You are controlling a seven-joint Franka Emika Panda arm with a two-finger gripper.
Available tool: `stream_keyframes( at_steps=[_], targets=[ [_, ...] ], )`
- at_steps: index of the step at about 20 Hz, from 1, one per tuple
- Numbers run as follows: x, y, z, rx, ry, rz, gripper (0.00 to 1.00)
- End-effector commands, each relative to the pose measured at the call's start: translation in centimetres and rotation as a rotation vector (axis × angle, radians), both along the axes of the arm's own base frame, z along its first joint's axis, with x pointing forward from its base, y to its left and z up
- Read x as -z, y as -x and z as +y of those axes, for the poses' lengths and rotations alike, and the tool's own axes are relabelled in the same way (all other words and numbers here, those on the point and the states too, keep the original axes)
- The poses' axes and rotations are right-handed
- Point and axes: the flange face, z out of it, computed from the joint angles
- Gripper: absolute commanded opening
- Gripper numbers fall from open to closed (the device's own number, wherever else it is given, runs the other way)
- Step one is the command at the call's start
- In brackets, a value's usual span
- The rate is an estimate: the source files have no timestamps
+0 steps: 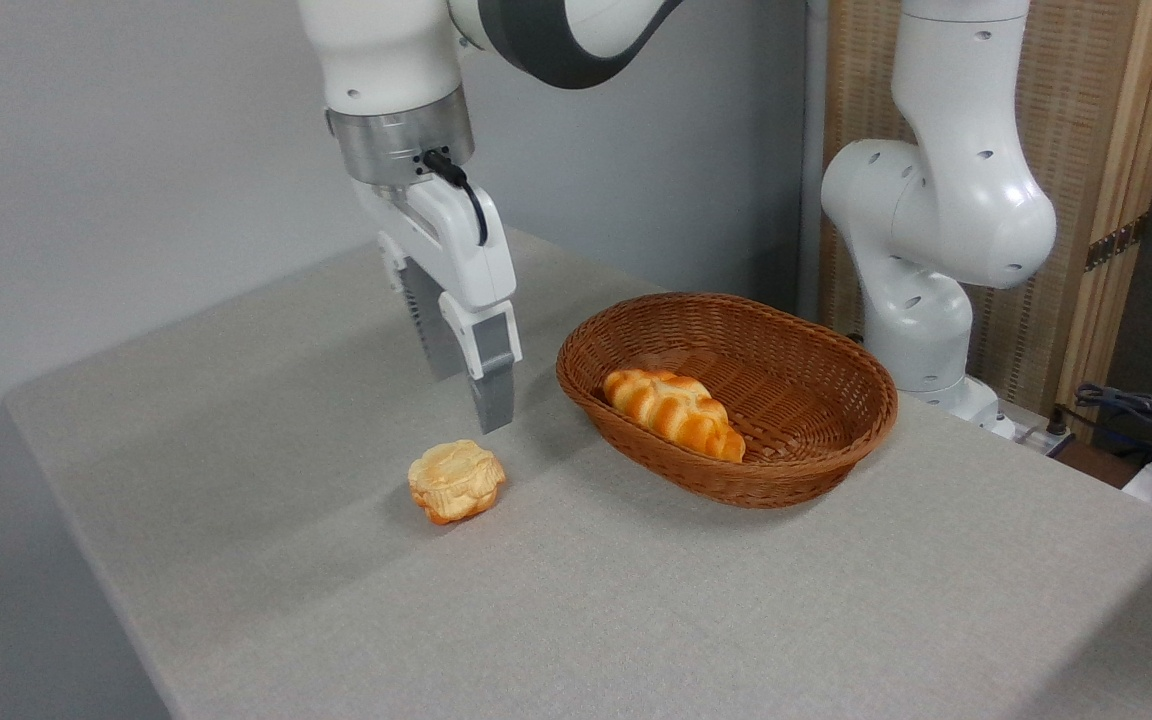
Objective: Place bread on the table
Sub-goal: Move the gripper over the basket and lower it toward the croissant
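The bread lies in the brown wicker basket, on its floor toward the near-left wall, long axis slanting down to the right. The basket rests on the table, and just left of it, apart from the rim, sits a small pale bun on the cloth.

My tool hangs above the table between bun and basket, nearer the bun, holding nothing. From this side the fingers overlap, so I cannot tell whether they are spread or pressed together.

What worries me — the bun is the closer thing, and a careless descent could take it instead of the loaf. The loaf also lies close to the basket wall; a finger coming down there may catch the wicker rim and shove or tip the basket. Its braided surface looks rounded, so an off-centre pinch could let it slip.

The loaf's underside and far side are hidden, and my arm's upper part is cut off at the top edge.
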Motion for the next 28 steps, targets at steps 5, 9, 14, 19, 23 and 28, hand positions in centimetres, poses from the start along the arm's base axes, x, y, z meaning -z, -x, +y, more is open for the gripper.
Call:
stream_keyframes(
  at_steps=[5, 9, 14, 19, 23, 28],
  targets=[
    [0.4, 6.2, -0.8, 0.286, 0.029, 0.046, 1.00],
    [1.3, 9.6, -1.2, 0.465, 0.045, 0.095, 1.00],
    [2.0, 11.8, -1.7, 0.649, 0.055, 0.149, 1.00],
    [3.0, 14.7, -2.0, 0.727, 0.048, 0.160, 1.00],
    [4.0, 16.1, -2.9, 0.783, -0.021, 0.148, 1.00],
    [5.7, 17.7, -3.3, 0.826, -0.061, 0.120, 1.00]
  ],
)
